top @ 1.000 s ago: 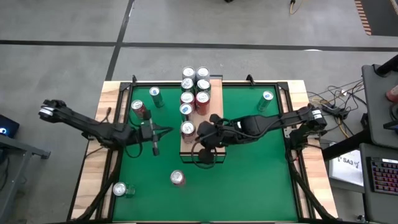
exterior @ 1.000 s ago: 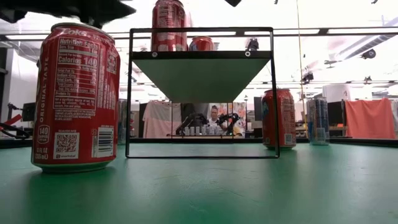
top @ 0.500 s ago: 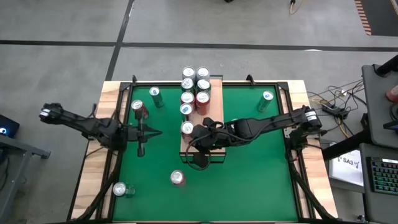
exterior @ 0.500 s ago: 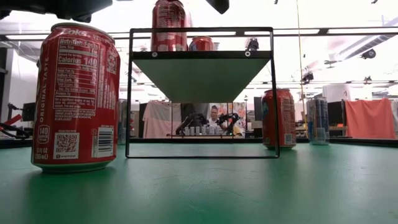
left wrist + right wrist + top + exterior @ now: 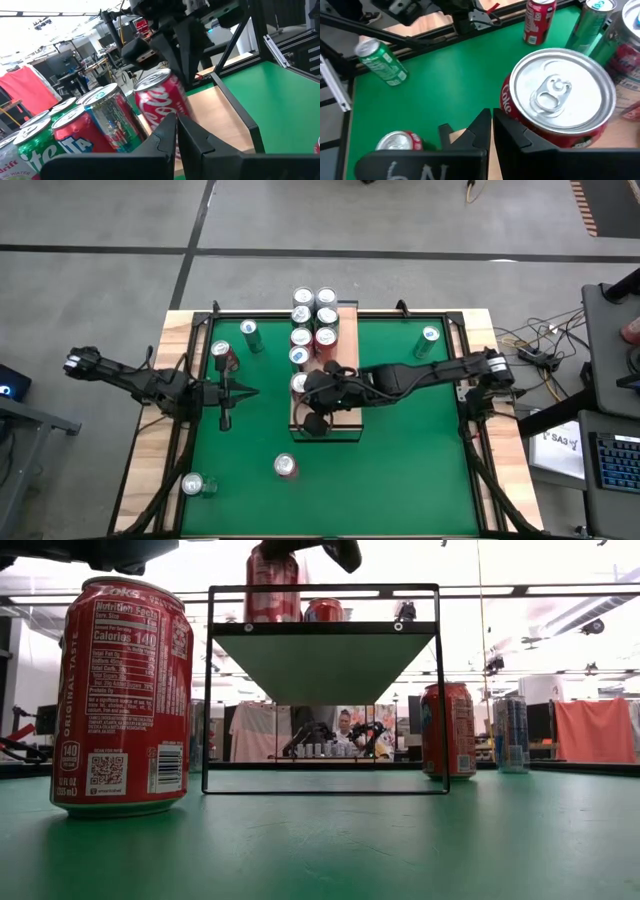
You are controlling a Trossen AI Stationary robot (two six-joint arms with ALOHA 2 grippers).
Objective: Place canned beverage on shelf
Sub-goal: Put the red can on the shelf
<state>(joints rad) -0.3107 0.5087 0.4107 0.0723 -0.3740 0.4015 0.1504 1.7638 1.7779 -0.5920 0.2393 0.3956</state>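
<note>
High view: the shelf stands at the middle of the green bench, running from the far edge toward the near side. Cans crowd its far end in 2 rows, and 1 red can stands alone nearer, on the shelf's left strip. The right gripper hangs over the shelf just beside that red can, fingers shut and holding nothing. The left gripper waits over the bench to the left of the shelf, fingers closed and empty. Loose cans stand on the bench: 2 at far left, 1 at far right, 2 near the front.

Low view: a large red can stands near on the left. The shelf sits on its dark frame, with red cans on top and a dark part of an arm above them. Another red can stands on the bench to the right.

Left wrist view: the closed fingers point at the shelf's cans, a red can nearest.

Right wrist view: the shut fingers sit just beside the red can's silver top, not around it.
</note>
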